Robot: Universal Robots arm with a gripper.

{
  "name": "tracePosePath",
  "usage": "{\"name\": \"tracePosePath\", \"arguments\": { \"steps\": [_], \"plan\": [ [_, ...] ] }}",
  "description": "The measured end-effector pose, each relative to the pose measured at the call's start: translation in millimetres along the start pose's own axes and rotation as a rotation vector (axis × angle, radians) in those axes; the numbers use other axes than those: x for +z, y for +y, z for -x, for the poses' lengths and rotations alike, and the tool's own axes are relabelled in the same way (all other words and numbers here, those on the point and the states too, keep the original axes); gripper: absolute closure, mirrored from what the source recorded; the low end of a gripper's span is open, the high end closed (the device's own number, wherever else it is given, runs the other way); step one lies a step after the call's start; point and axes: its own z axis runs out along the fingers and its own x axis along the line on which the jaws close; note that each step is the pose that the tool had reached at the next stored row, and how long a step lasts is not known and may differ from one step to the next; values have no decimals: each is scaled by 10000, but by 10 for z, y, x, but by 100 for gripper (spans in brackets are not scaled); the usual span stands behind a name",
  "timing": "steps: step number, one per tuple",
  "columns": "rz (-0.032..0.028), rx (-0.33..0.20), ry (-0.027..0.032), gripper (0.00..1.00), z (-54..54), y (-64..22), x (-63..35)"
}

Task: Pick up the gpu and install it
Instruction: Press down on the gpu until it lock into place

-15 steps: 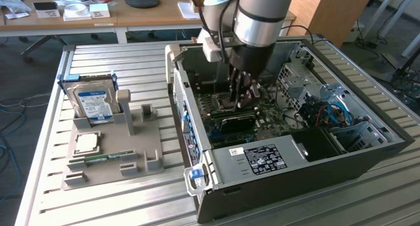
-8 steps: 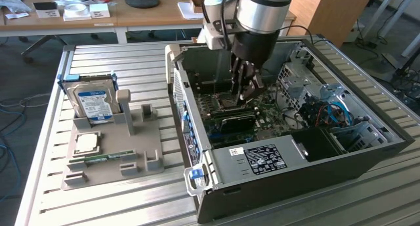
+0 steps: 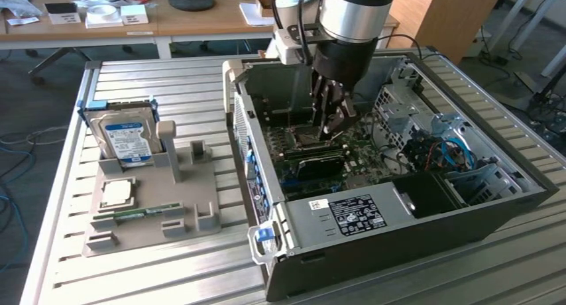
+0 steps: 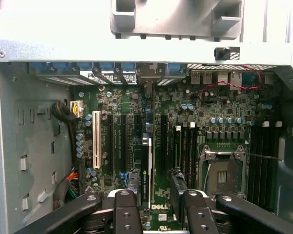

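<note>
Inside the open computer case [image 3: 425, 232] at the centre of the exterior view, the gripper [image 3: 335, 122] hangs straight down over the green main board [image 4: 176, 107]. The gpu [image 4: 146, 170] stands on edge among the long black slots, seen as a thin dark strip in the lower middle of the wrist view, right ahead of the gripper [image 4: 156, 207]. In the exterior view it looks like the black slab [image 3: 314, 166] just below the gripper. Whether the gripper clamps the card or only hovers over it, I cannot tell.

Doing this step well, I judge, means keeping the card upright and in line with its slot, with even downward pressure along its length and its metal end square to the rear openings; any tilt could jam it against the neighbouring slots.

The case lies on a ribbed metal table [image 3: 159, 272]. At centre left sits a grey parts tray [image 3: 150, 235] with a blue-labelled hard drive [image 3: 128, 136] standing in it and a green memory stick [image 3: 142, 212] lying flat. A wooden desk [image 3: 89, 26] crosses the upper left of the room
</note>
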Motion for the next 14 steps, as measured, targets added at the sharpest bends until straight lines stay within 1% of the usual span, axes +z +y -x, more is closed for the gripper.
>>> {"name": "tracePosePath", "arguments": {
  "steps": [7,9,10,11,14],
  "plan": [
    [0,0,0,60,0,0,0],
    [-1,0,0,62,0,0,0],
    [0,0,0,68,0,0,0],
    [0,0,0,68,0,0,0],
    [0,0,0,86,0,0,0]
  ]
}}
